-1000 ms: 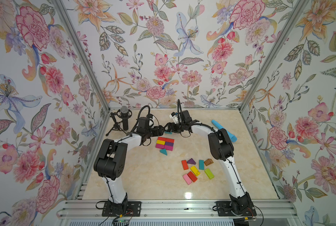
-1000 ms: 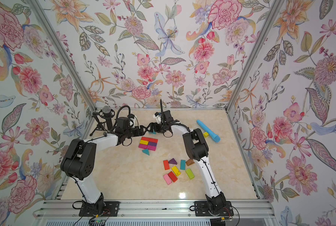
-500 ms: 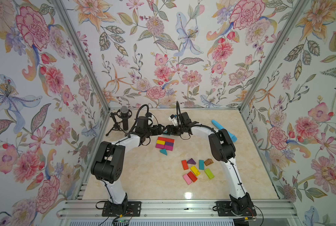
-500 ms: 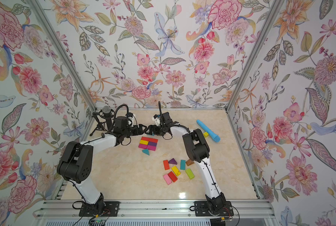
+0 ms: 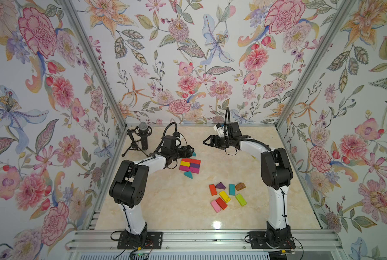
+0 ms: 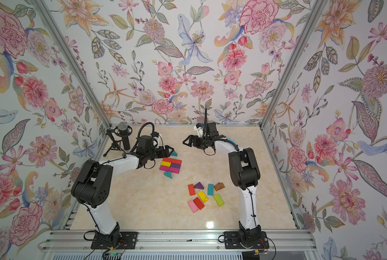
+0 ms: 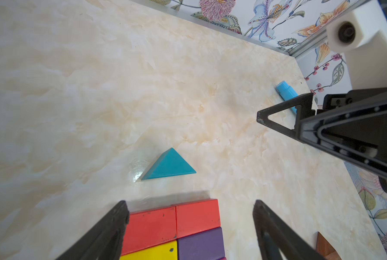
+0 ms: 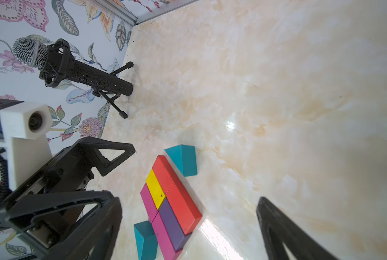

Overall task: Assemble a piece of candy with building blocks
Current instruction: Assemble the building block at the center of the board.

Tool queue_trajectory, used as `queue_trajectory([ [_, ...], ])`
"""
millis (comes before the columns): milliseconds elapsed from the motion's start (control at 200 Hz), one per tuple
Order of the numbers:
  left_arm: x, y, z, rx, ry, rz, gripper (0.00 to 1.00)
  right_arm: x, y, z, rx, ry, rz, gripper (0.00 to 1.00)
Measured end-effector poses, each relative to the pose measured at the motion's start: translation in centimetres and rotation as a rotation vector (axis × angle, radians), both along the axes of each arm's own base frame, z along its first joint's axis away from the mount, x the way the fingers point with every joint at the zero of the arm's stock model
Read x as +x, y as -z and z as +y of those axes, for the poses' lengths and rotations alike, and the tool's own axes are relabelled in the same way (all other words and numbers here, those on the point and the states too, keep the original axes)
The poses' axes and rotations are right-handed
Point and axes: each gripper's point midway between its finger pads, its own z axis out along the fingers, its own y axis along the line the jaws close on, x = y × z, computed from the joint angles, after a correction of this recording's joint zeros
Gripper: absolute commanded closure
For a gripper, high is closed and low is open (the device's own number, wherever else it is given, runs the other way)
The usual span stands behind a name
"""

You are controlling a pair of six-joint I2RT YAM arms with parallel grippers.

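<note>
Six building blocks lie joined as a flat rectangle (image 5: 190, 165) (image 6: 170, 165): two red, then yellow and purple, then two magenta. One teal wedge (image 7: 169, 165) (image 8: 184, 158) lies just behind it, apart from the red row. Another teal wedge (image 5: 188, 174) (image 8: 144, 239) lies at its front. My left gripper (image 5: 191, 150) (image 7: 190, 202) hovers open above the red row. My right gripper (image 5: 207, 141) (image 8: 189, 200) hangs open to the right of the rectangle. Neither gripper holds anything.
Several loose blocks (image 5: 226, 195) (image 6: 205, 195) lie front right: orange, purple wedge, teal, brown wedge, yellow, red, pink, green. A microphone on a tripod (image 5: 143, 135) (image 8: 75, 69) stands back left. A light-blue tube (image 7: 285, 91) lies back right, behind the right arm.
My right gripper has drawn back a little to the right, away from the left one. The blocks have not moved.
</note>
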Motion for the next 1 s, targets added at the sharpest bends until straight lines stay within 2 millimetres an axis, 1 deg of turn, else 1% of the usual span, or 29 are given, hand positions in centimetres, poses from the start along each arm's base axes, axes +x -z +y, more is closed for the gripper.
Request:
queue_trajectory([
  [85, 0.1, 0.1, -0.5, -0.004, 0.005, 0.003, 0.12, -0.6, 0.3, 1.0, -0.005, -0.022, 0.001, 0.05],
  [170, 0.5, 0.3, -0.7, -0.009, 0.004, 0.010, 0.12, -1.1, 0.5, 2.2, -0.008, -0.041, 0.001, 0.04],
  [300, 0.7, 1.4, -0.8, -0.010, 0.002, 0.035, 0.12, -1.8, 1.3, 3.4, 0.001, -0.066, 0.013, 0.03],
  [425, 0.7, 2.3, -0.9, -0.015, -0.002, 0.057, 0.12, -1.7, 1.5, 4.2, 0.051, -0.080, 0.026, 0.04],
  [500, 0.8, 2.9, -1.0, -0.020, -0.003, 0.068, 0.12, -2.0, 2.0, 4.0, 0.065, -0.078, 0.040, 0.04],
  [595, 1.2, 3.5, -1.4, -0.027, 0.004, 0.079, 0.12, -2.5, 3.0, 3.1, 0.064, -0.067, 0.063, 0.03],
  [676, 1.7, 3.5, -1.7, -0.031, 0.008, 0.077, 0.12, -3.2, 4.0, 1.6, 0.050, -0.044, 0.095, 0.03],
  [746, 2.2, 3.4, -1.9, -0.034, 0.008, 0.070, 0.11, -3.8, 4.1, 0.1, 0.038, -0.017, 0.108, 0.03],
  [791, 2.4, 3.4, -1.9, -0.035, 0.009, 0.067, 0.12, -4.1, 3.7, -0.8, 0.033, -0.001, 0.107, 0.03],
  [856, 2.6, 3.5, -2.0, -0.035, 0.009, 0.068, 0.12, -4.4, 2.5, -2.0, 0.034, 0.022, 0.089, 0.03],
  [996, 2.9, 4.2, -2.2, -0.038, 0.007, 0.079, 0.12, -4.7, -1.4, -4.5, 0.044, 0.071, 0.014, 0.03],
])
